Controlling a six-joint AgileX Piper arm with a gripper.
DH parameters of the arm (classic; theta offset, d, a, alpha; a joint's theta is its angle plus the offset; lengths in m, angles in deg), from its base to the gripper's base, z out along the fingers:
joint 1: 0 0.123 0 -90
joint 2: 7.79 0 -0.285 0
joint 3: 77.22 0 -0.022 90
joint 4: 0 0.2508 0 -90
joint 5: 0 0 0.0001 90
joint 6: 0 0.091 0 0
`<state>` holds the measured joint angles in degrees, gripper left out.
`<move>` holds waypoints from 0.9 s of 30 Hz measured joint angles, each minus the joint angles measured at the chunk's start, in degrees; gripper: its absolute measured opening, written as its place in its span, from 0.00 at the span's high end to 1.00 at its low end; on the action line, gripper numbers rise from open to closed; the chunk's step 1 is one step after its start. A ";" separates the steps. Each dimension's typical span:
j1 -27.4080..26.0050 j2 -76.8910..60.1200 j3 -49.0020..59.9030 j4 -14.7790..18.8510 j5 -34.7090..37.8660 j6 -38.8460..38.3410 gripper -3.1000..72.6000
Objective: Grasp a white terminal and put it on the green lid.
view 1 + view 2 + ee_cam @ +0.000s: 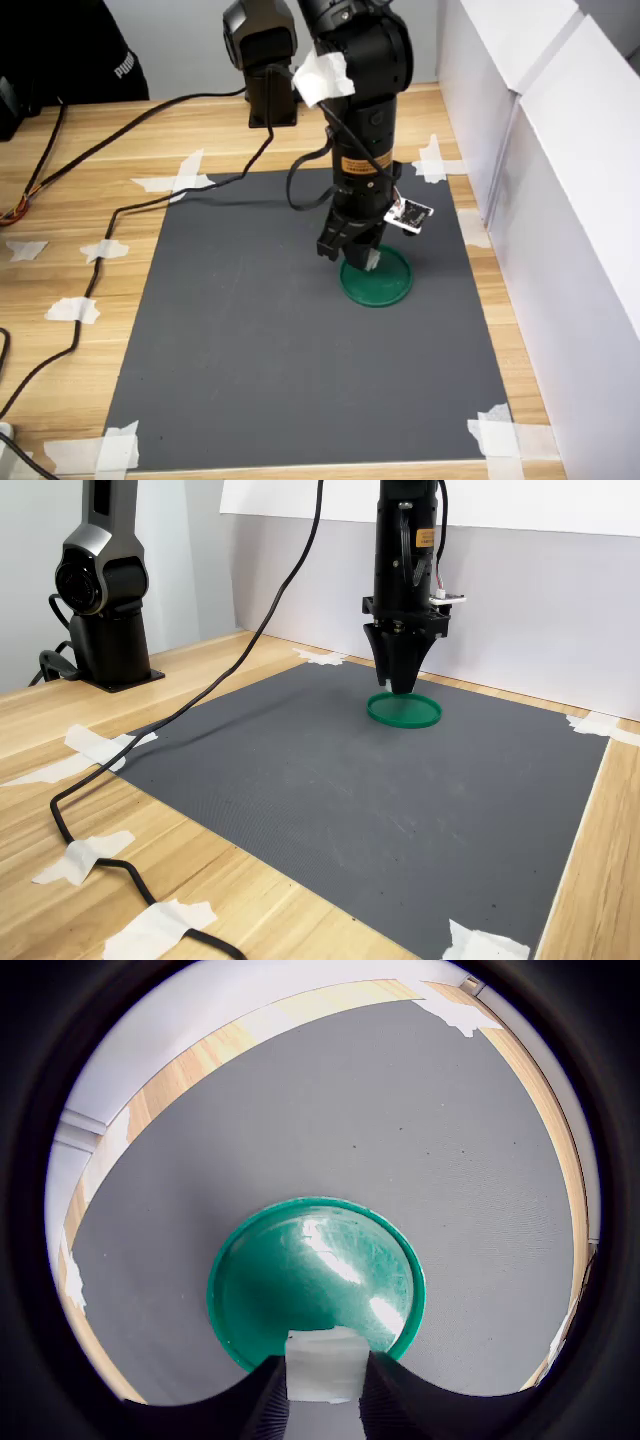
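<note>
A: The white terminal (322, 1364) is pinched between my two fingers, so my pincer (362, 258) is closed down to just the width of that little block and holds nothing else. In the wrist view it hangs over the near rim of the green lid (316, 1280), not over its middle.

B: Is it touching the lid yet?

A: I cannot tell. In the second exterior view my pincer (402, 685) tips stand right at the lid (404, 709), but whether there is a gap below the block is hidden.

B: So what could go wrong?

A: I judge the rim is the danger. If I let go here, the block may land half on that raised edge, tip, and roll off onto the grey mat (250, 340). If I am still a little high, it may bounce on the glossy plastic. Pressing lower could also shove the light lid (378, 280) sideways across the mat.

B: Any writing to read?

A: The dark cloth (70, 50) at the first exterior view's upper left bears white letters that look like "PUMA". The yellow label (355, 164) on my arm and the small circuit board beside my wrist carry print too small to make out
</note>
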<state>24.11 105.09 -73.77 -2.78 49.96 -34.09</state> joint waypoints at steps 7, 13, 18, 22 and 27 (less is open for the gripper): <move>0.00 0.26 0.00 3.19 -0.02 -4.42 0.59; 0.00 0.42 0.00 6.69 -0.24 -6.57 0.40; 0.00 0.48 0.00 5.36 -0.24 -6.48 0.29; 0.00 -0.19 0.00 3.61 -0.24 -4.25 0.28; 0.00 -5.09 0.00 2.12 -0.69 0.70 0.33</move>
<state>24.11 100.00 -73.77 -0.67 49.27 -33.39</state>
